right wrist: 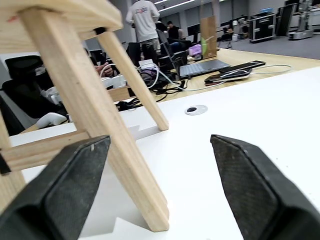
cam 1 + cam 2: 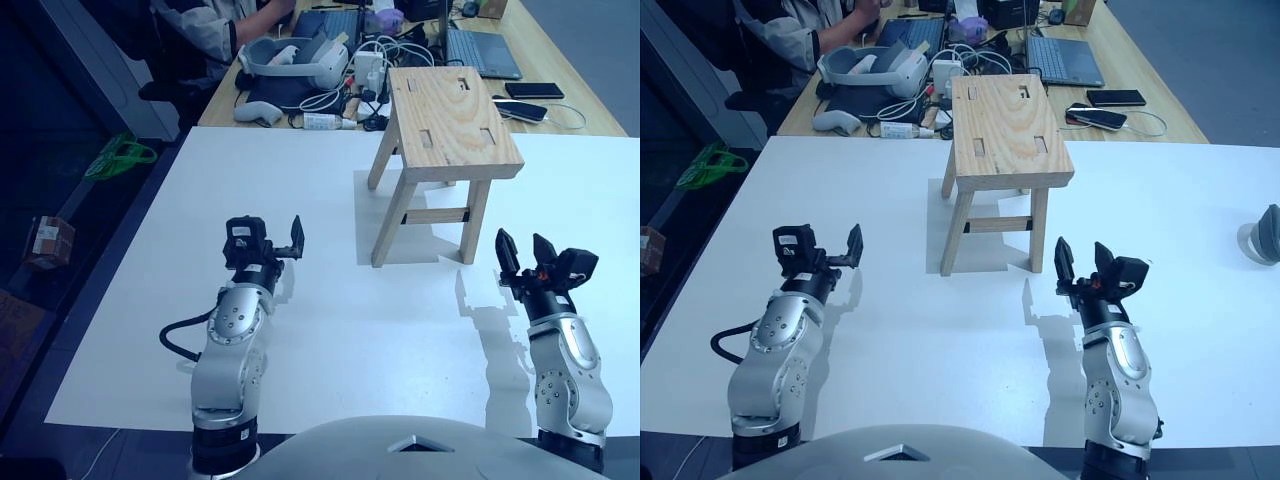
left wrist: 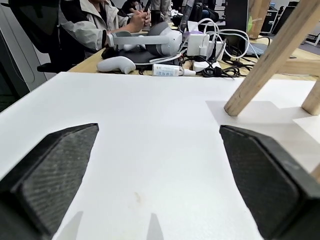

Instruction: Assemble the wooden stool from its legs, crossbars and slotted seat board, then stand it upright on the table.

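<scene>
The stool [image 2: 445, 150] stands close ahead of my right jaws, its legs [image 2: 475, 222] blocking that way; ahead of my left jaws and between both, bare desk [image 2: 360, 330]

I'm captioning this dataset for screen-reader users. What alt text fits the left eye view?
An assembled wooden stool stands upright on a white table, slotted seat on top. Nearer the camera, the left gripper and right gripper are open and empty, apart from the stool.
</scene>
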`<act>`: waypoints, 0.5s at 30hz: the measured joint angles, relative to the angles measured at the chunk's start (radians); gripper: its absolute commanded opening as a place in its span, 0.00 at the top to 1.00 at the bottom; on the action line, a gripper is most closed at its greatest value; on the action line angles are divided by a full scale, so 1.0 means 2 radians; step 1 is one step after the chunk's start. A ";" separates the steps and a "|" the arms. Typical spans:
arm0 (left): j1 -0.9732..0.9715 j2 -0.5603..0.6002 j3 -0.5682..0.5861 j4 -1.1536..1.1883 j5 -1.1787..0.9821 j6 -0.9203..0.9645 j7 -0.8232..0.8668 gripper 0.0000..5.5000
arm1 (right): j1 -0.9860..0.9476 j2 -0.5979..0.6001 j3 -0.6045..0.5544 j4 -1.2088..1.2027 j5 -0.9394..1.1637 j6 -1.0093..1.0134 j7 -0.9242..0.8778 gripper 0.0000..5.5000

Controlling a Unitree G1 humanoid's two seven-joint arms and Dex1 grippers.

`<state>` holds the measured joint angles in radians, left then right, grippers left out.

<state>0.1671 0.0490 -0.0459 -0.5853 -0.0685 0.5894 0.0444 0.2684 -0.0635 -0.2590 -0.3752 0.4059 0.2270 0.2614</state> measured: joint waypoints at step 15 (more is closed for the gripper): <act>0.011 -0.006 -0.028 0.018 0.029 -0.051 -0.005 0.19 | 0.024 0.017 0.006 -0.004 0.005 -0.009 -0.017 0.33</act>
<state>0.1891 0.0374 -0.1012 -0.5490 -0.0101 0.4877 0.0342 0.3164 -0.0293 -0.2466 -0.3827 0.4152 0.2097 0.2278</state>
